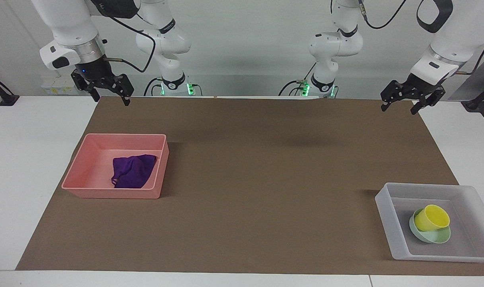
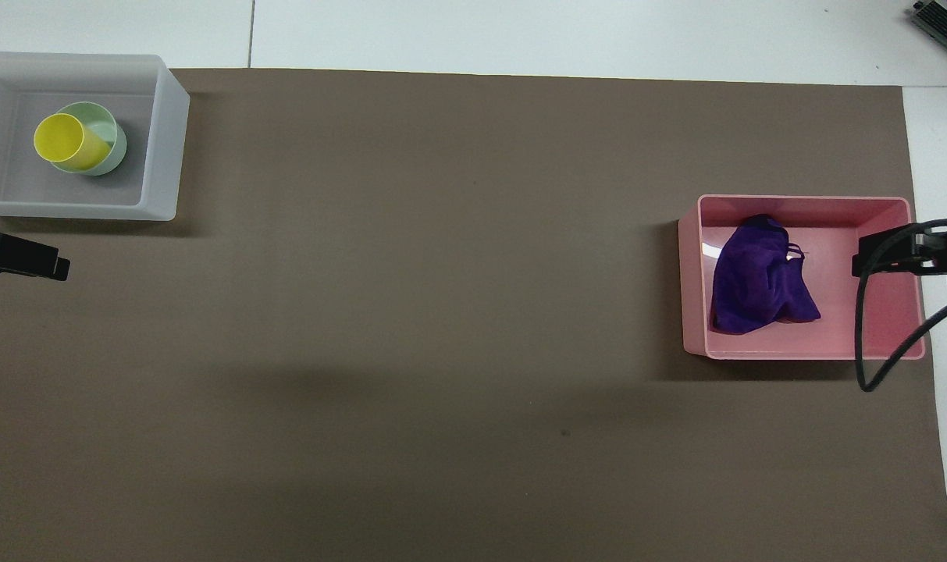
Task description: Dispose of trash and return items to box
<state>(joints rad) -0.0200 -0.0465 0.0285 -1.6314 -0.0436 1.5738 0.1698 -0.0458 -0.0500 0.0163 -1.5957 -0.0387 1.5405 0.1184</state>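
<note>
At the lower right of the facing view, a translucent whitish rectangular plastic tray (image 1: 385, 207) holds a shallow round mint-green bowl (image 1: 435, 236) with a small yellow plastic cup (image 1: 432, 218) tipped in it. At left, a crumpled soft deep-purple cloth (image 1: 132, 171) lies in a smooth pink rectangular bin (image 1: 82, 169). The left gripper (image 1: 400, 107), upper right, and the right gripper (image 1: 109, 100), upper left, hang with fingers apart, holding nothing.

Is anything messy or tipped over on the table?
Only one small thing: the yellow cup leans tilted inside the green bowl in the clear box, not standing straight. The purple cloth lies crumpled in the pink bin. Nothing is spilled or broken.
</note>
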